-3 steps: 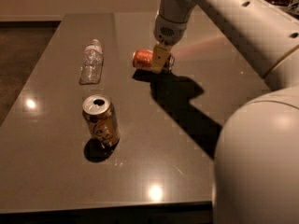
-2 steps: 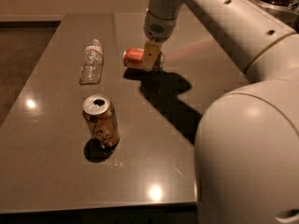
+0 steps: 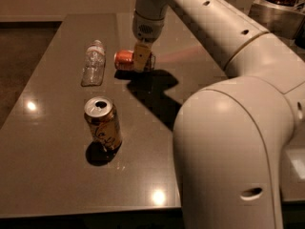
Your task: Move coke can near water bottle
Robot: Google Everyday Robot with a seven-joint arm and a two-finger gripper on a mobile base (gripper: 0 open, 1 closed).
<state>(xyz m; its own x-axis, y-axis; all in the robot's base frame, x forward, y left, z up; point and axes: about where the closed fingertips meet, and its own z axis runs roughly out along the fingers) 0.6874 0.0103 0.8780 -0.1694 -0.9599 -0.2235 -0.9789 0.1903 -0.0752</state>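
Observation:
The coke can (image 3: 125, 59) is red-orange and lies on its side on the grey table, a short way right of the water bottle (image 3: 93, 63). The bottle is clear, with a white cap at its far end, and lies flat. My gripper (image 3: 141, 58) reaches down from the arm above and is opening around the coke can, its pale fingers (image 3: 140, 56) covering the can's right part.
A gold-brown can (image 3: 103, 123) with dark script stands upright in front of the bottle, its top open. My white arm and base fill the right half of the view. The table's (image 3: 57, 175) front edge runs along the bottom. A metal container stands at the top right corner.
My gripper has moved left with the coke can in it, bringing the can closer to the water bottle. The bottle and the gold-brown can have not moved.

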